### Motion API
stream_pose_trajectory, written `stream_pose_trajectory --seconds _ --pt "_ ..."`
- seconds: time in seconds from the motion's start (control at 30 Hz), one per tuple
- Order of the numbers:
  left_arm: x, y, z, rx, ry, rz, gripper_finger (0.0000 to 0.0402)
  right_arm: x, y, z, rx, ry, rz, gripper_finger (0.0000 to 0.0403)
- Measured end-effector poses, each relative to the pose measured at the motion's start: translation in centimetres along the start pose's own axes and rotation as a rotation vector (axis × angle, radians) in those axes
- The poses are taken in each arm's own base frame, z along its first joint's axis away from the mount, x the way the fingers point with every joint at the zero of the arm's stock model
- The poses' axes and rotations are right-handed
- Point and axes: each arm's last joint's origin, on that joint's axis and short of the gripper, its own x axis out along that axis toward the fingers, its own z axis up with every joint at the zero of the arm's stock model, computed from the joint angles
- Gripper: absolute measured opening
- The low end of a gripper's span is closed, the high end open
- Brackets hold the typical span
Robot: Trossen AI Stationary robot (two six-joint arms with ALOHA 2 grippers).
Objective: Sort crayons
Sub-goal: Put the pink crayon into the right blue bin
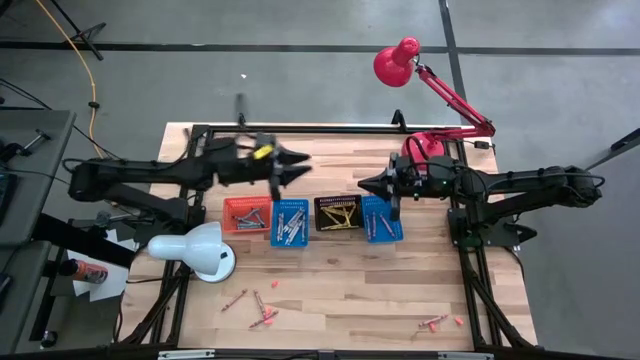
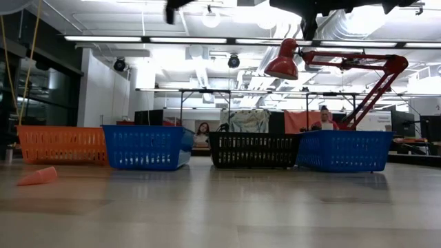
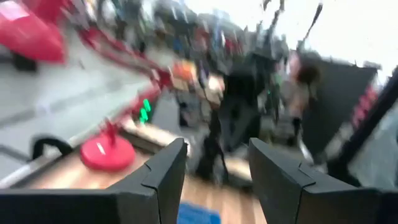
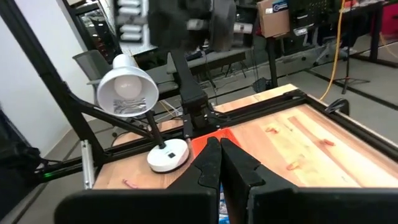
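Now the right gripper [image 1: 366, 184], fingers pressed together, hovers above the baskets [image 1: 291, 221], loose crayons [image 1: 263, 312] lying well apart, while the left gripper [image 1: 300, 166] hangs spread.

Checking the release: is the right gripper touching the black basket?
Apart. The high view shows the right gripper shut, beyond the black basket, with bare wood between them.

arms: dark, jointed | left hand [image 1: 291, 166]: yellow mark | fingers [image 4: 208, 163]: black, angular
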Motion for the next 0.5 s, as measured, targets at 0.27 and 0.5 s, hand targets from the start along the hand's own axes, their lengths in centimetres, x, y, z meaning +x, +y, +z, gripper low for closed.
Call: stream_pose_trajectory --seconds 0.27,0.5 --pt "7.7 -2.2 -2.6 0.177 0.696 -0.074 0.0161 0.0 -0.7 0.1 -0.009 -0.007 -0.035 0.0000" --pt "8.3 -4.6 -7.1 0.346 1.297 -0.122 0.0161 0.0 -1.3 -0.1 -0.007 0.027 -0.069 0.0000"
